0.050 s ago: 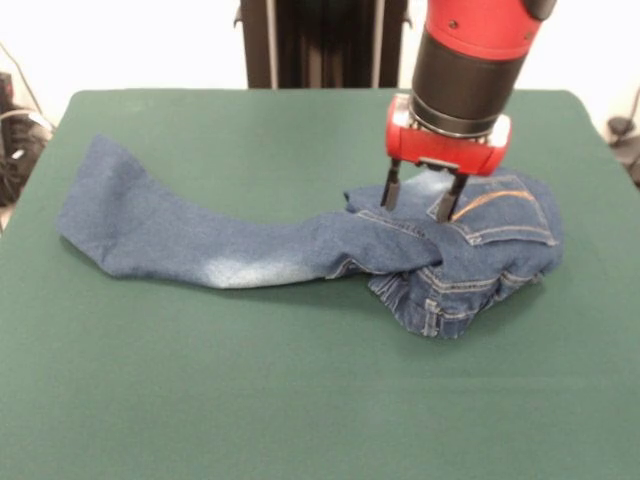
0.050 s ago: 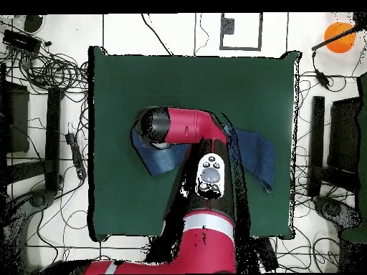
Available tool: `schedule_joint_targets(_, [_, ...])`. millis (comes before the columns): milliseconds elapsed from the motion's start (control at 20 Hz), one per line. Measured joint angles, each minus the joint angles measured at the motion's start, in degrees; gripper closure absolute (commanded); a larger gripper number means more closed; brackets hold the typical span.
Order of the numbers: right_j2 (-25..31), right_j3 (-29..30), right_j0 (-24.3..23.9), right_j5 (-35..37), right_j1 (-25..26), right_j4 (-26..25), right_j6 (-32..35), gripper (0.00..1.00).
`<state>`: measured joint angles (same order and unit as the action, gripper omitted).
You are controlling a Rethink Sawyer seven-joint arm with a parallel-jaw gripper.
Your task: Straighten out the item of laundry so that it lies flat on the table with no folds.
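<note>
The item of laundry, a pair of blue denim jeans [image 1: 250,245], lies on the green table [image 1: 300,400]. One leg stretches out flat to the left in the front view, while the waist and pocket end is bunched in a folded heap at the right. My gripper [image 1: 420,197] stands open right over that heap, its two dark fingers [image 1: 390,187] reaching down to the cloth near a stitched pocket, with nothing held between them. In the overhead view my arm [image 2: 188,129] covers most of the jeans [image 2: 258,154], and the gripper itself is hidden under it.
Around the table [image 2: 122,86] the floor holds tangled cables [image 2: 54,68] and dark stands at both sides. An orange ball-like object [image 2: 338,34] sits at the top right corner of the overhead view.
</note>
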<state>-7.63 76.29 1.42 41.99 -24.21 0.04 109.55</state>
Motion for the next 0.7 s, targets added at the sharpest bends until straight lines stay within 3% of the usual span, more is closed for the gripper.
schedule_joint_targets(700, [-0.6,0.0,-1.9,0.0,-0.2,0.1,0.0,0.0])
